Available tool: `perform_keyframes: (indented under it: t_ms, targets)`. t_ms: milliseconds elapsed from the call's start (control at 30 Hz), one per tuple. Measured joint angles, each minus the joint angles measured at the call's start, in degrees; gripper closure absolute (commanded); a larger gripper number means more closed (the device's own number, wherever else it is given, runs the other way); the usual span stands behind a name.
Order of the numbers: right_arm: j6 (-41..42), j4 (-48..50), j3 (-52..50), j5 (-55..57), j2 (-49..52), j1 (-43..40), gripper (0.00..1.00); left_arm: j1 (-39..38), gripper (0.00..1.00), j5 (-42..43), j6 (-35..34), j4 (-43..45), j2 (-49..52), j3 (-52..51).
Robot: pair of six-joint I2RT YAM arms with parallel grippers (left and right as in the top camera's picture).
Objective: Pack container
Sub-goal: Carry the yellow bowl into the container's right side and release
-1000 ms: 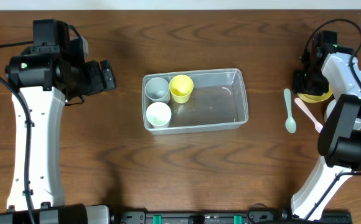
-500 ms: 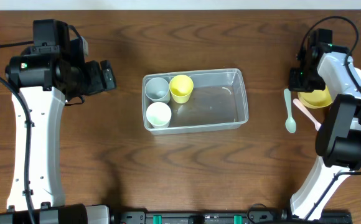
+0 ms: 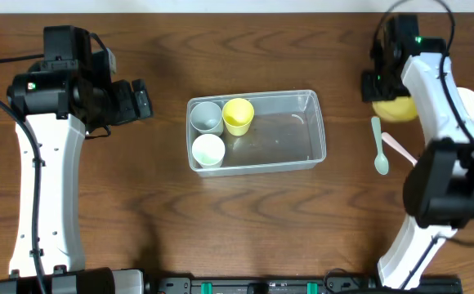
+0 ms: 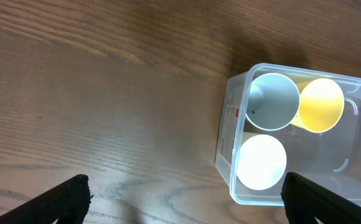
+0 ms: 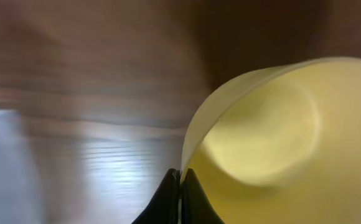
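The clear plastic container (image 3: 302, 131) sits mid-table with a grey cup (image 3: 206, 117), a yellow cup (image 3: 238, 115) and a white cup (image 3: 207, 150) at its left end; it also shows in the left wrist view (image 4: 355, 143). My right gripper (image 3: 377, 88) is shut on the rim of a yellow bowl (image 3: 396, 107), held above the table right of the container; the right wrist view shows the jaws (image 5: 180, 180) pinching the bowl's rim (image 5: 267, 137). My left gripper (image 3: 141, 100) is open and empty, left of the container.
A mint green spoon (image 3: 379, 147) and a pink fork (image 3: 400, 148) lie on the wooden table at the right. A white bowl (image 3: 471, 104) sits at the far right, partly behind the right arm.
My right gripper has lifted the yellow bowl and carried it up and to the left, away from the spoon and fork. The left arm has not moved.
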Motion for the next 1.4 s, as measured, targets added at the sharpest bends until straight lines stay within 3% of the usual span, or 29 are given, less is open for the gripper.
perform_keyframes:
  t_ms: [267,600,1200,1233,1333,1400]
  targets:
    - [0.02,-3.96,4.33,-2.97,-15.23,13.51,0.99,0.00,0.02,0.00,0.00,-0.02,0.00,0.00]
    - [0.81,-4.68,2.49,-5.20,-8.72,29.77,0.99,0.00,0.02,0.00,0.00,-0.11,0.00,0.00]
    - [4.24,-4.13,0.92,-4.85,5.25,31.12,0.98,0.00,0.02,0.15,0.00,-0.46,0.00,0.00]
    - [4.37,-3.93,0.87,-4.76,5.64,30.93,0.94,0.00,0.02,0.15,0.00,-0.48,0.00,0.00]
    - [5.05,-3.17,0.87,-4.59,6.27,29.94,0.64,0.00,0.02,0.15,0.00,-0.48,0.00,0.00]
    - [4.72,-2.93,0.87,-4.37,6.29,28.85,0.59,0.00,0.02,0.15,0.00,-0.48,0.00,0.00]
